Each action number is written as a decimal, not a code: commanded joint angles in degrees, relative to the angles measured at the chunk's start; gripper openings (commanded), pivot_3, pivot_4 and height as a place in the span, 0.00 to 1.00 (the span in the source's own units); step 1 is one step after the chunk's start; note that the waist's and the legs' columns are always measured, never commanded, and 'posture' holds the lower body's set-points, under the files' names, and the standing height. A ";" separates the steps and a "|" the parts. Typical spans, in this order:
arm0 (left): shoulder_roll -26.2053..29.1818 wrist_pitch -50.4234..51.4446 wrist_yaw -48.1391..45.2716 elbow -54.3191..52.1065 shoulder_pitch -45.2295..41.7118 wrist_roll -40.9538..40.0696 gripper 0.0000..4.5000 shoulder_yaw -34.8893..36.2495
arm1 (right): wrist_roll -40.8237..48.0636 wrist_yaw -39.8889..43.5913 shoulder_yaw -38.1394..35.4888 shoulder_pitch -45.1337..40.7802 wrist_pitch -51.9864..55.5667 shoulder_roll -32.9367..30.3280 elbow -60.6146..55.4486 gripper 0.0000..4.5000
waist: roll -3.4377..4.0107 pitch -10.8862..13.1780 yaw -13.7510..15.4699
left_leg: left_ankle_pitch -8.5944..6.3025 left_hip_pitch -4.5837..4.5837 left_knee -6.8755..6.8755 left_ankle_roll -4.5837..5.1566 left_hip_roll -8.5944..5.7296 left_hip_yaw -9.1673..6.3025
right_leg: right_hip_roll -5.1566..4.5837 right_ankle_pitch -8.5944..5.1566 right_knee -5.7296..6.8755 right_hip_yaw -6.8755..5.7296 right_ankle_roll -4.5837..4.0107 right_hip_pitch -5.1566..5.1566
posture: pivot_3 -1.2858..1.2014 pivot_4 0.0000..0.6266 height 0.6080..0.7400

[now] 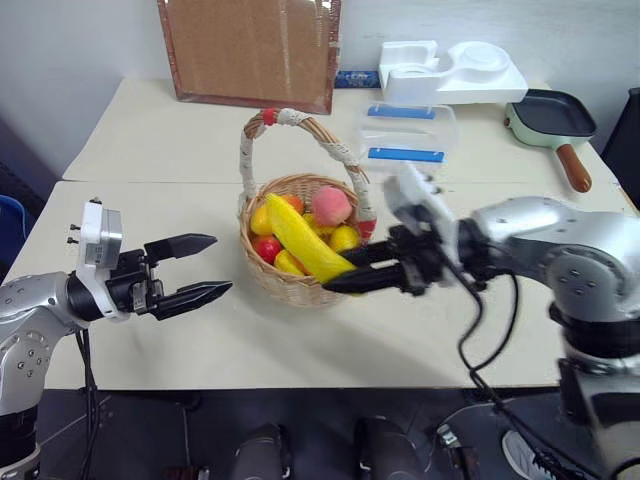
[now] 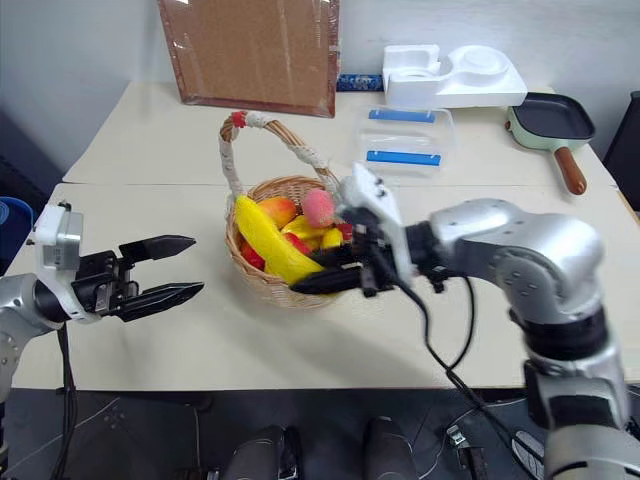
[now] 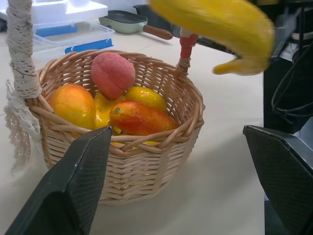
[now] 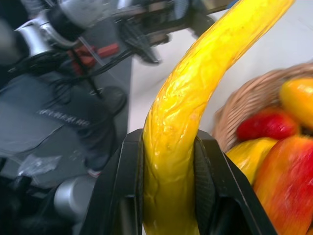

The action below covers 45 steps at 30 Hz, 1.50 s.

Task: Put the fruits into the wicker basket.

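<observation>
The wicker basket (image 1: 291, 287) stands mid-table, its cloth-wrapped handle (image 1: 247, 150) arching above. Inside lie a pink peach (image 1: 331, 205), an orange mango (image 3: 72, 104), a red-orange mango (image 3: 142, 118), lemons (image 1: 344, 238) and a red apple (image 1: 267, 248). My right gripper (image 1: 340, 272) is shut on one end of the yellow banana (image 1: 300, 240), which hangs slanted above the basket's front rim; the right wrist view shows both fingers (image 4: 127, 186) pressed on the banana (image 4: 181, 122). Left of the basket and apart from it, my left gripper (image 1: 222, 264) stands open, pointing at the basket with nothing between its fingers.
Behind the basket sits a clear plastic box with blue clips (image 1: 410, 130). Farther back are a white foam tray (image 1: 450, 70), a green pan with a wooden handle (image 1: 550, 118) and a cork board (image 1: 250, 50) leaning on the wall. The table's front edge (image 1: 300, 385) lies well short of both grippers, which are above the tabletop.
</observation>
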 commanded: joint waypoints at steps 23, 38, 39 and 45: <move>1.61 -0.98 -0.44 -1.63 -0.71 -2.05 1.00 1.47 | -2.42 19.62 -16.82 29.96 -27.20 -8.40 -4.46 1.00 | -0.10 -0.04 0.59 | 0.04 -0.62 0.09 0.08 -0.06 -0.03 | 0.05 0.03 -0.01 -0.03 0.07 -0.54 | 0.52 0.24 1.00; 0.79 2.88 1.49 -4.95 -3.76 -6.92 1.00 -0.12 | -22.21 34.98 -7.20 1.79 -55.19 2.61 43.11 0.96 | -0.07 -0.02 -0.27 | 0.23 -0.40 0.04 -0.02 0.00 0.18 | 0.08 0.04 0.29 0.13 0.05 -0.63 | 0.52 0.24 1.00; 0.74 2.90 1.62 -5.20 -3.58 -6.98 1.00 -0.12 | -21.95 36.44 -6.71 0.72 -54.33 3.14 43.80 0.92 | -0.07 -0.02 -0.27 | 0.23 -0.47 0.07 -0.02 0.00 0.17 | 0.08 0.04 0.31 0.13 0.05 -0.68 | 0.52 0.24 1.00; 0.45 2.62 2.47 -6.86 -1.08 -7.39 1.00 1.11 | -21.71 40.01 -4.94 -2.76 -50.65 5.48 45.25 0.49 | -0.07 -0.02 0.09 | 0.23 -0.61 0.16 -0.02 -0.01 0.00 | 0.06 0.04 0.37 0.03 0.05 -0.72 | 0.52 0.24 1.00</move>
